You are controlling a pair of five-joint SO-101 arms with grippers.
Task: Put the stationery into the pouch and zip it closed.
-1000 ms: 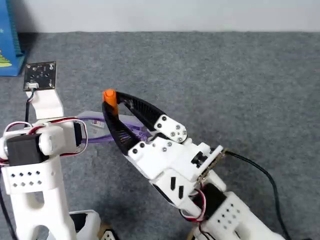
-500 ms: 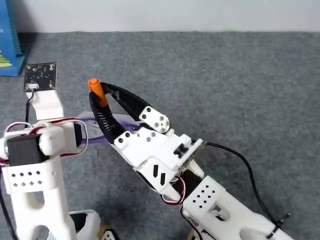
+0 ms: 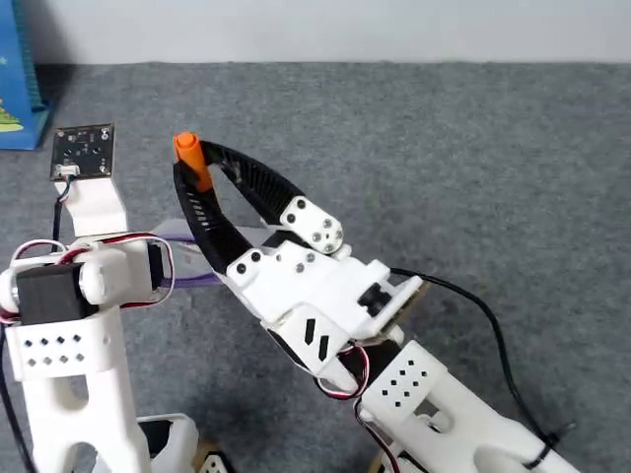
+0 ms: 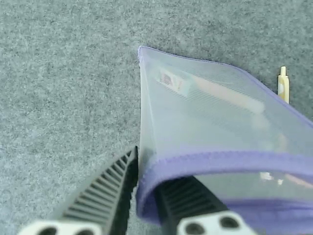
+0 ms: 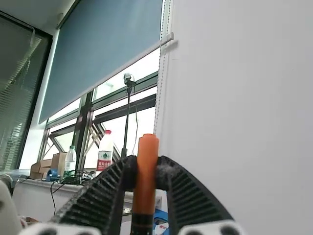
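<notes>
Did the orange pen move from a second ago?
Yes. The orange pen, held in the right gripper, went toward the blue box and the back wall.

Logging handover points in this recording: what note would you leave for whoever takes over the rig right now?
Left tool: shut on the rim of the pouch, whose mouth looks open.
Right tool: shut on the orange marker, held up off the grey mat near the pouch.
Done: at least one pale item shows through the mesh inside.
Left: put the marker in, fetch the yellow pen lying on the mat beyond the pouch, then zip it closed.
</notes>
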